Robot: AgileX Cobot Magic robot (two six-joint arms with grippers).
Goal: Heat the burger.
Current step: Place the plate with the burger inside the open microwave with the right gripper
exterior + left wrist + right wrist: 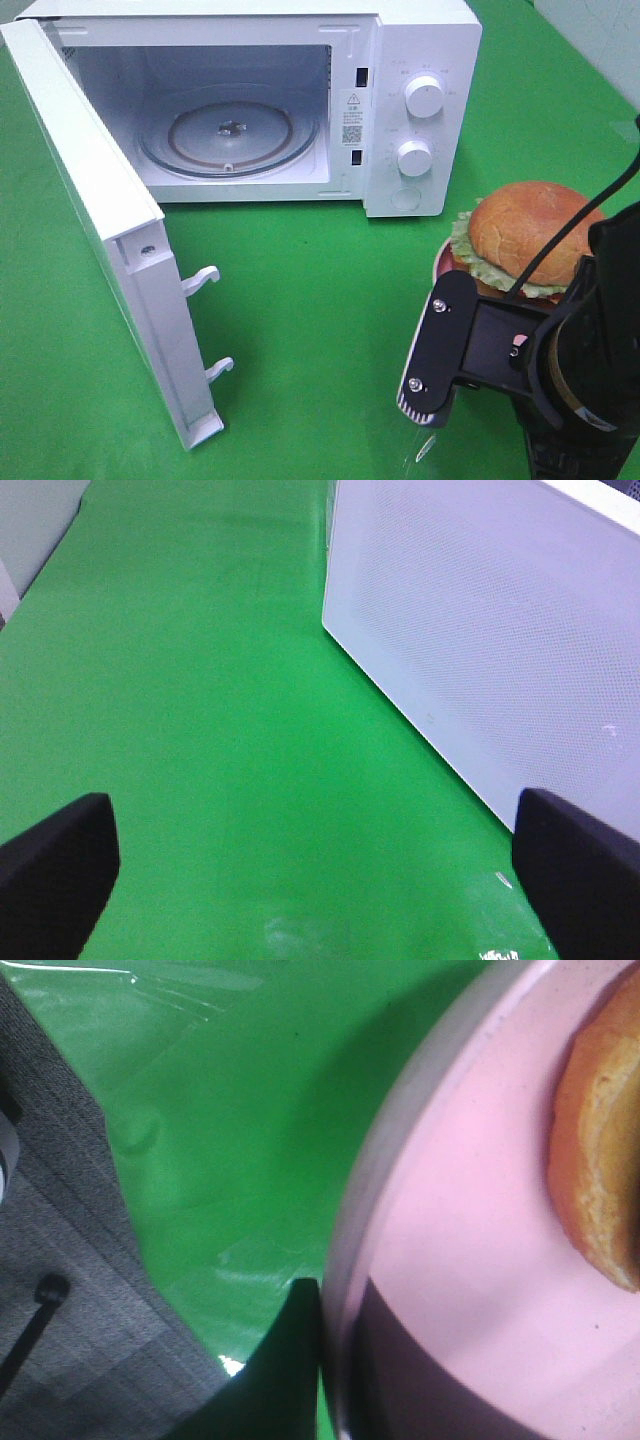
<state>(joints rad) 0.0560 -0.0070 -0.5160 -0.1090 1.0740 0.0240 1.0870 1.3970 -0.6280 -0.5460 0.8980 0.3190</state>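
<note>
Burger on pink plate at table right edge, outside microwave; door open. Right gripper pinches plate rim; left gripper wide, empty.

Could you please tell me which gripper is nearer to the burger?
Right. The right gripper is shut on the rim of the pink plate carrying the burger; the left gripper hangs open over the green cloth beside the microwave door.
</note>
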